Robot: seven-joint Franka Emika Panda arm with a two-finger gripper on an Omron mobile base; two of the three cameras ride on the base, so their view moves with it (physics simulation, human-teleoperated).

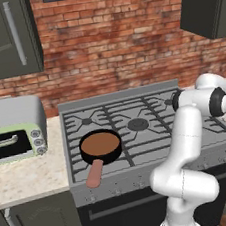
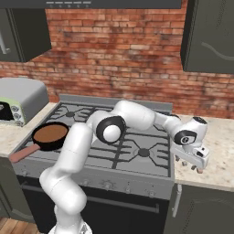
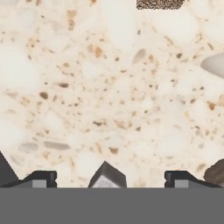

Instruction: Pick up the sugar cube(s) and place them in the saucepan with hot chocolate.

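The saucepan with hot chocolate (image 1: 100,146) stands on the stove's front left burner, black, full of brown liquid, its pink handle (image 1: 95,173) pointing toward the front; it also shows at the left (image 2: 50,135). My gripper (image 2: 192,167) hangs low over the speckled counter to the right of the stove, fingers pointing down. In the hand view the gripper (image 3: 109,179) is open, its fingertips (image 3: 41,178) wide apart. A dark grey pointed corner, apparently a sugar cube (image 3: 107,176), sits between them. A brown grainy block (image 3: 159,4) is cut off by the top edge.
The stove (image 1: 136,124) with its grey grates lies between pan and gripper. A toaster oven (image 1: 14,130) stands on the left counter. The beige counter (image 2: 219,146) stretches right of the stove. A dark brown lump (image 3: 216,172) sits by the right fingertip.
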